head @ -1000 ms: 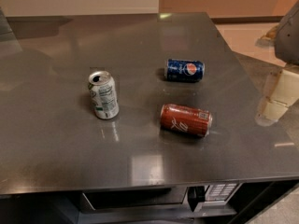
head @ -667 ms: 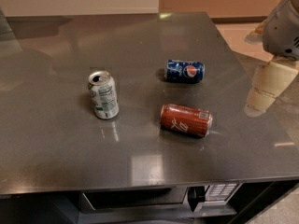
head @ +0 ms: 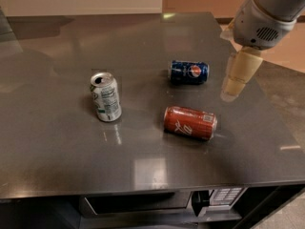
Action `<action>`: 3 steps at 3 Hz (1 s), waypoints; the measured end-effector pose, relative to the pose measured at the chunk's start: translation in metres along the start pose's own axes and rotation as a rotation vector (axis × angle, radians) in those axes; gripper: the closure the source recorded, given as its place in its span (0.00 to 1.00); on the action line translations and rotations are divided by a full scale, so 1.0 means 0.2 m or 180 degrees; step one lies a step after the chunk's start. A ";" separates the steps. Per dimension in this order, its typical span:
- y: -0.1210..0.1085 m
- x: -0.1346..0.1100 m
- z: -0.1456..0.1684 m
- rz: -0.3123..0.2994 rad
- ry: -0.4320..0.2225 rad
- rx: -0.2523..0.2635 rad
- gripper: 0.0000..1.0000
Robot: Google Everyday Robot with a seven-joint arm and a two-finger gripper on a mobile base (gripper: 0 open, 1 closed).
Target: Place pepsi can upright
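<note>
Grey steel tabletop point(head: 57, 147) carries three cans, and none of them has shifted since the earlier pictures. The pepsi can point(head: 189, 72) lies on its side right of the middle, logo facing up, its ends pointing to 9 and 3 o'clock. At 6 o'clock from it, apart from it, a red can point(head: 190, 123) also lies on its side. A white and green can point(head: 106, 97) stands upright well away, at about 8 o'clock from the pepsi can.

What has changed is the tool point(head: 233, 85): a second ago it was at the tabletop's right edge, and it has since come in toward 9 o'clock. It now hangs just beside the pepsi can, at 3 o'clock from it, not touching. More of the pale arm housing point(head: 262, 18) shows at the upper right. The tool is spread fully open.
</note>
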State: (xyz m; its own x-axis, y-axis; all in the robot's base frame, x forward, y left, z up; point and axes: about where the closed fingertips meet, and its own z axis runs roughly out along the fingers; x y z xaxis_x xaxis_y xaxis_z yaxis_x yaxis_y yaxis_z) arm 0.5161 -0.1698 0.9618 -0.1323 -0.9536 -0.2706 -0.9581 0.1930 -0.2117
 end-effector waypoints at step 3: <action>-0.37 -0.25 0.36 -0.0294 0.0078 -0.0239 0.00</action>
State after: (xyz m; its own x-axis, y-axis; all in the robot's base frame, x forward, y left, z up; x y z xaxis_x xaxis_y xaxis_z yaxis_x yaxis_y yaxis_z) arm 0.6126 -0.1203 0.9227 -0.0480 -0.9720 -0.2301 -0.9827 0.0872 -0.1635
